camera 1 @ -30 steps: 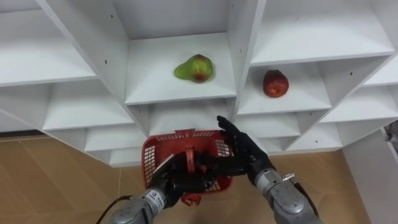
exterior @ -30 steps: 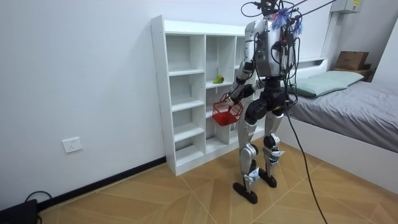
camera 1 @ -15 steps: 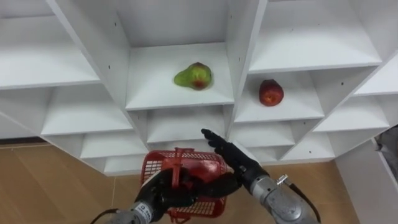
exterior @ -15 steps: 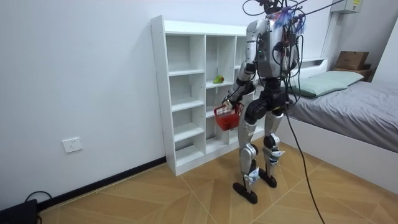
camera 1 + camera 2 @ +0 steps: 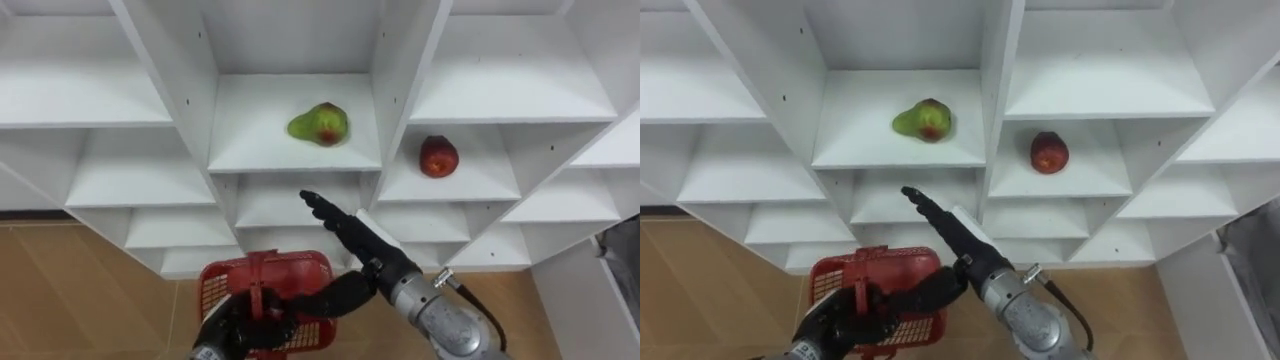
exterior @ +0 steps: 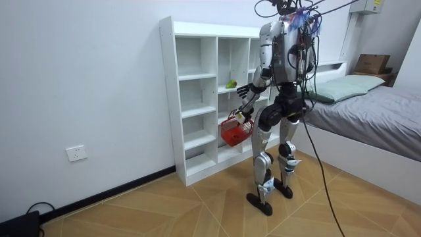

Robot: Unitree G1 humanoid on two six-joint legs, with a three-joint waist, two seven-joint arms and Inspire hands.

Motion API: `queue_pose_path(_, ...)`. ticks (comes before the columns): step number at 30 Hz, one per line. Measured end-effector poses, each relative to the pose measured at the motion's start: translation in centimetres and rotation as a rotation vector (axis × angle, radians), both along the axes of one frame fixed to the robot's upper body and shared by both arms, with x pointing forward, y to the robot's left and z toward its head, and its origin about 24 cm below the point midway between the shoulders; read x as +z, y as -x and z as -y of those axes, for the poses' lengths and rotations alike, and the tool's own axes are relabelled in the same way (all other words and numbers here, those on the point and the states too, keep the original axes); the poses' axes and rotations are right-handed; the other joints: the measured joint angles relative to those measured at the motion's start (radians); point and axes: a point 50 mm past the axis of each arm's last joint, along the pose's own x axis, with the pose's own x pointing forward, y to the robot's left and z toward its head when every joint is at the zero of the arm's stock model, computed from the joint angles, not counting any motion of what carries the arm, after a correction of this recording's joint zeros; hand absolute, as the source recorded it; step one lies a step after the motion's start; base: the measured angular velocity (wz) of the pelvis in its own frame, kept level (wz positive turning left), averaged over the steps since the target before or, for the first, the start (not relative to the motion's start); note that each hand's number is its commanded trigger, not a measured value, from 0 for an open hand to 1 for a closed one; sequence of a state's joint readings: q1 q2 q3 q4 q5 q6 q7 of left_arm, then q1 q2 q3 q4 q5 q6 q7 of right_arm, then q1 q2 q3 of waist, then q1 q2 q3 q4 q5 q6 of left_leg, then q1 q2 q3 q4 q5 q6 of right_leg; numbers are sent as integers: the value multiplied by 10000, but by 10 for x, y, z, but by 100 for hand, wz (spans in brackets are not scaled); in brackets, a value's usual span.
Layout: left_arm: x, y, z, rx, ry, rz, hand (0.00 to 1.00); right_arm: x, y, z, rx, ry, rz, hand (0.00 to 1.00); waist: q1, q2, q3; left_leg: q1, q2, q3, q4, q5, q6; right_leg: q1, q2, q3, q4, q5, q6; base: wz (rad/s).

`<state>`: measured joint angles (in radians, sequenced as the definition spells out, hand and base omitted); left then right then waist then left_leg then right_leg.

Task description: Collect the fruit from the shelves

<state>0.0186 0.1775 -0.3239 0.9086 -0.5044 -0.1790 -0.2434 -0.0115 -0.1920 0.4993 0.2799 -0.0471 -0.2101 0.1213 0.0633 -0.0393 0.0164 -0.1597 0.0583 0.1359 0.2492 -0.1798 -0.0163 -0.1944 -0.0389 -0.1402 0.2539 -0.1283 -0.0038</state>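
A green pear with a red blush [image 5: 318, 124] lies on the middle shelf compartment. One compartment to the right sits a red apple [image 5: 437, 156]. My right hand [image 5: 350, 235] is open, fingers stretched up and forward below the pear's shelf, apart from the fruit. Low in the view my left hand [image 5: 240, 325] is shut on the handle of a red plastic basket [image 5: 215, 290], which hangs in front of the lower shelves. In the room view I stand facing the shelf unit, the basket [image 6: 231, 133] at hip height and the pear [image 6: 231, 83] at waist height.
The white closet [image 5: 395, 60] has many open compartments split by upright dividers; one divider stands between pear and apple. Wooden floor lies below. In the room view a bed [image 6: 368, 112] stands behind me at the room view's right, and a wall socket [image 6: 76, 153] at the left.
My right hand has left the basket and risen toward the pear's shelf, fingers straightened. The basket, held by the left hand, has dropped lower and to the left.
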Motion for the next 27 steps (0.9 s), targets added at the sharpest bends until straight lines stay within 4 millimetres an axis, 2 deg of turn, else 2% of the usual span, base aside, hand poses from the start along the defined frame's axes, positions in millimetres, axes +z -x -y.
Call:
queue_pose_path(3,-2,6,-6,67,-360,-123,100,12,-2,-4,120,-261,475,0,6,-44,-14,-13,-7,0,-88,17,-12,2,9,-5,-102,2,2,0)
queue_pose_path(7,-5,13,-9,134,-546,-321,100,22,-4,-5,102,-457,875,0,24,-148,-81,-13,5,-15,-121,29,-19,33,36,-16,-172,5,0,0)
queue_pose_path(12,-9,18,-12,110,-769,-605,100,32,-6,-6,132,-558,1367,0,29,-150,-79,-23,6,-27,-146,29,-20,21,35,-29,-176,5,0,0)
queue_pose_path(16,-10,20,-14,184,-821,-711,100,44,-8,-6,-68,-553,2096,0,130,-141,-72,-28,10,-31,-142,27,-22,19,39,-28,-185,6,-2,0)
queue_pose_path(20,-10,20,-13,262,-875,-725,100,48,-10,-3,-293,-487,2386,0,229,-127,-60,-29,9,-51,-140,27,-22,21,38,-33,-176,9,-7,0)
queue_pose_path(24,-10,19,-18,567,-938,-710,100,54,-14,3,-569,37,3057,0,242,-130,9,-45,12,-53,-131,27,-22,16,40,-17,-161,10,-7,0)
queue_pose_path(27,-10,19,-22,797,-948,-726,100,56,-17,8,-904,174,3239,0,236,-149,27,-57,12,-52,-123,25,-22,11,39,-22,-168,9,-7,0)
